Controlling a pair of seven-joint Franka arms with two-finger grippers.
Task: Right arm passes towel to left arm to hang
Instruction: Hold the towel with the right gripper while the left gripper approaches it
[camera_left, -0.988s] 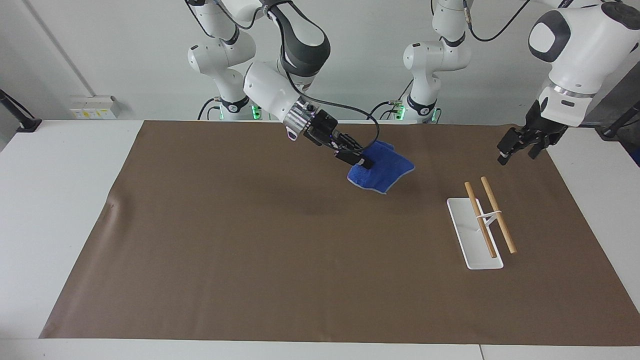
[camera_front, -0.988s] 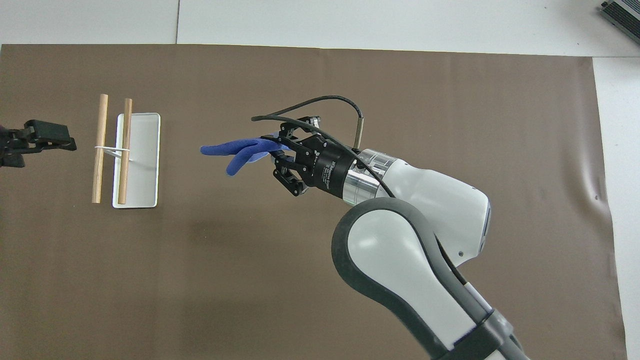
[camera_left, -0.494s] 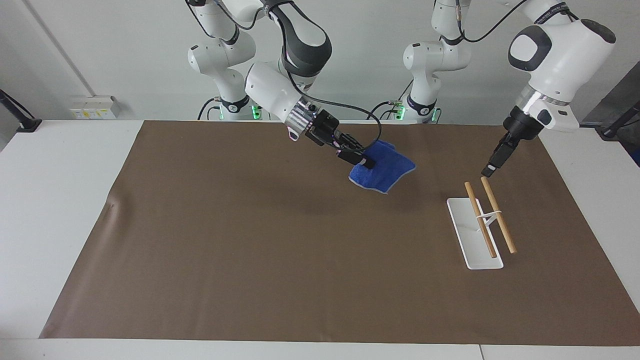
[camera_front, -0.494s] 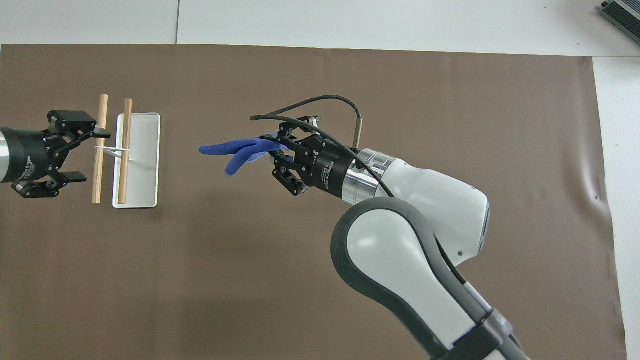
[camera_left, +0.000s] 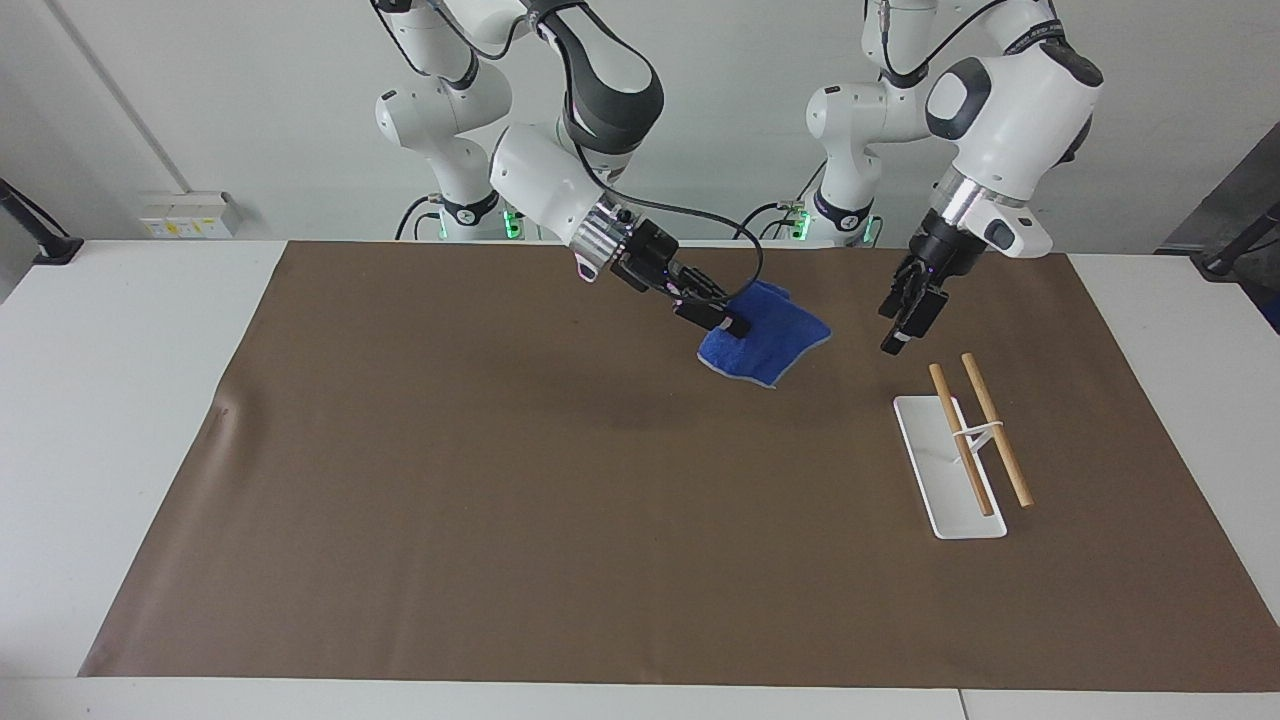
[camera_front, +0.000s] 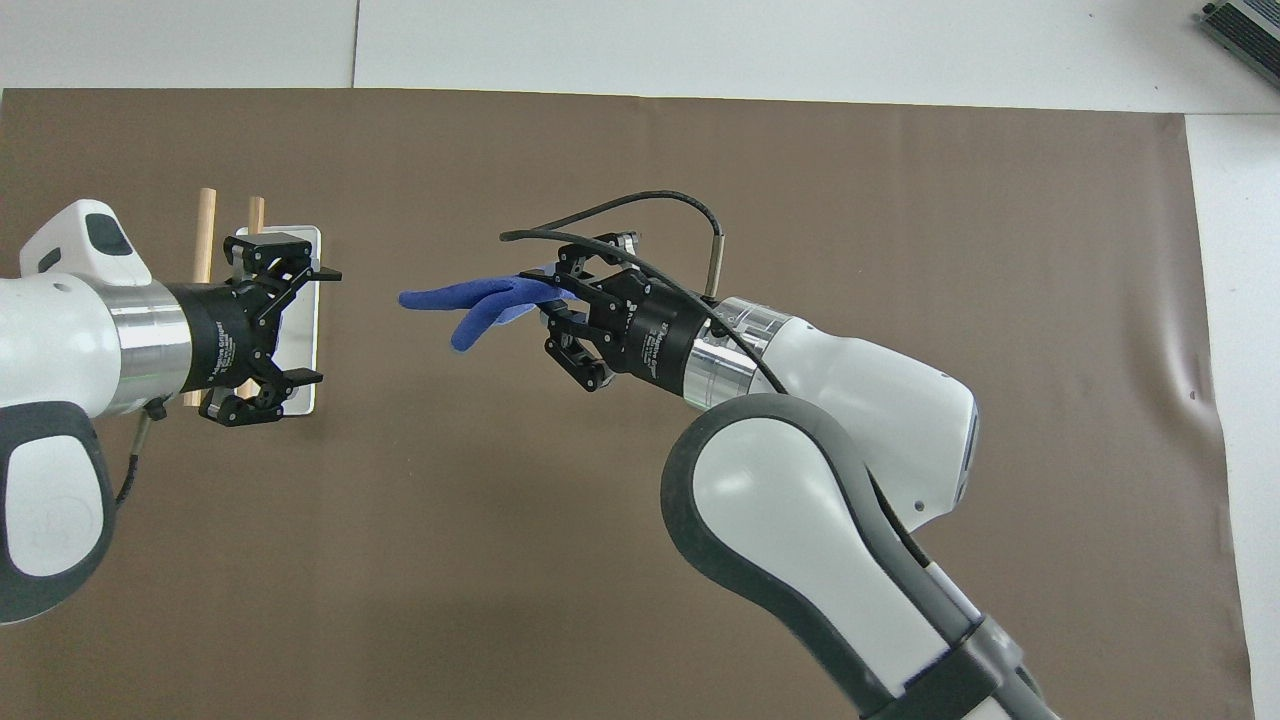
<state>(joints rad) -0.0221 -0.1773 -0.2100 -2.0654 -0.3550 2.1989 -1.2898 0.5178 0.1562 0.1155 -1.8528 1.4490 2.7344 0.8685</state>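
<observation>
A white table (camera_left: 120, 400) carries a wide brown paper mat (camera_left: 560, 500), and over its middle the right arm holds up the small bright blue terry towel with a pale stitched edge (camera_left: 765, 342). The right gripper (camera_left: 730, 325) is clenched on one edge of the towel, so the cloth sticks out toward the left arm's end of the table, clear of the mat, with a fold drooping below it. The left gripper (camera_front: 315, 325) hangs over the mat between the towel and the rack, fingers spread wide and holding nothing, pointed at the cloth's free end but apart from it. The white flat-based rack with two wooden rails (camera_left: 965, 440) stands on the mat at the left arm's end. The main risk is a bad handover: the free end is limp and doubled, so the left fingers may close on only a thin corner or on air, and if the right gripper lets go too soon the towel falls to the mat. A low approach could also knock the light rack.
</observation>
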